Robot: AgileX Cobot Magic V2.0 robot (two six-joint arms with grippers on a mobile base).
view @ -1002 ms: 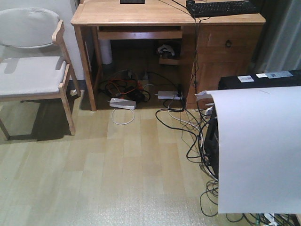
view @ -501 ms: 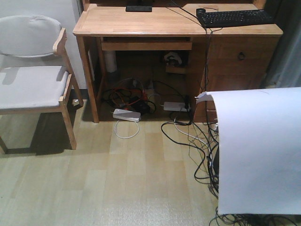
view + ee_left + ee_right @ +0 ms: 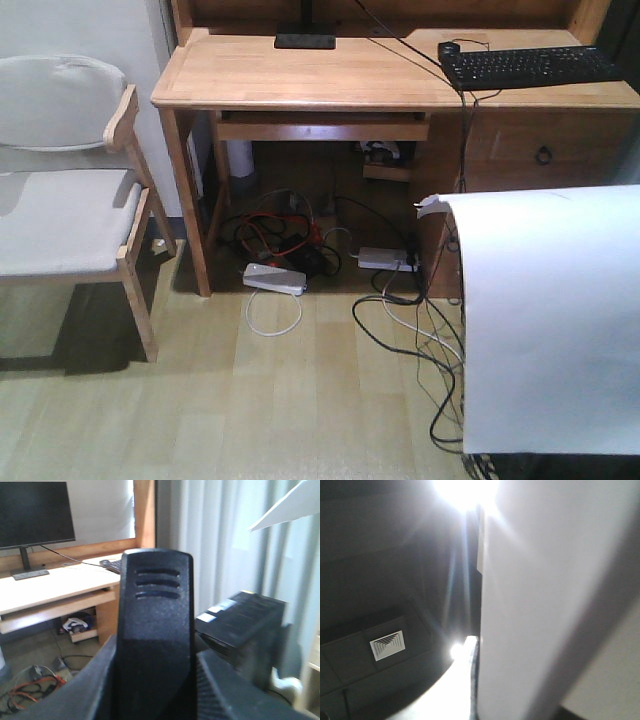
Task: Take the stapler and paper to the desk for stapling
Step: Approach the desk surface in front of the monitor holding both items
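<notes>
Front view: the plain white rectangular paper sheet (image 3: 550, 320) hangs aloft at 4 o'clock, short of the light natural-wood desk (image 3: 300, 75) at 12 o'clock; we rate it limp, best pinched at an edge. Left wrist view: the left gripper (image 3: 155, 690) clamps the small black stapler (image 3: 155, 620), a rigid body. Right wrist view: glare hides the right gripper's jaws, judged clenched on the sheet (image 3: 545, 605).

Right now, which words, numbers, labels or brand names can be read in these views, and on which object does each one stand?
No text can be read in any view.
Keyboard key legends: too small to read.
White labels on the black box: blurred, unreadable.
Paper: no print visible.
Monitor: dark screen, no logo legible.
</notes>
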